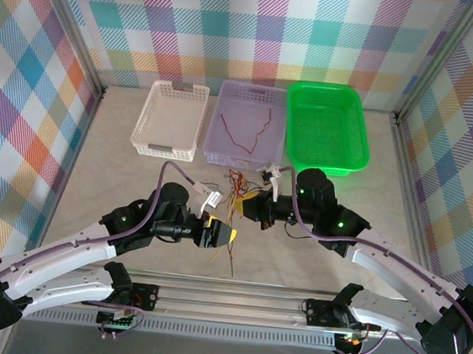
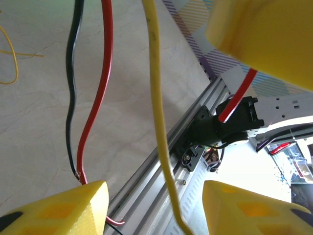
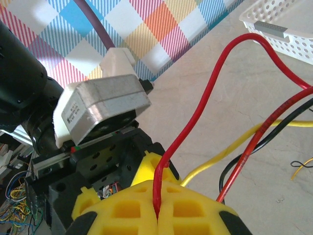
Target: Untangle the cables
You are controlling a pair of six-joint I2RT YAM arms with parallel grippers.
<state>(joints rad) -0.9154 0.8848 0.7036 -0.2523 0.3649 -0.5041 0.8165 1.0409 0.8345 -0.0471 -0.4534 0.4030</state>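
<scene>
Looking down on a pale, marble-patterned tabletop (image 1: pixel 135 175) enclosed by bright plaid walls (image 1: pixel 261 27), the overhead view shows a white basket (image 1: pixel 165 149), a lavender basket (image 1: pixel 218 123) and a green basket (image 1: pixel 362 139) in a row along the top of the frame. One loose red cable (image 1: pixel 245 133) lies inside the lavender basket. The tangled cables (image 1: pixel 236 196) sit at mid-frame between the two grippers, their long axis running roughly top to bottom, with a thin strand trailing toward the lower edge. The right gripper (image 3: pixel 157 208) has its yellow fingers pressed together on a red cable (image 3: pixel 157 188), which rises and loops toward the upper right. The left gripper (image 2: pixel 155 188) has its fingers spread wide; a yellow cable (image 2: pixel 154 73) passes top to bottom between them, unpinched, with a black cable (image 2: pixel 72 73) running alongside at left.
</scene>
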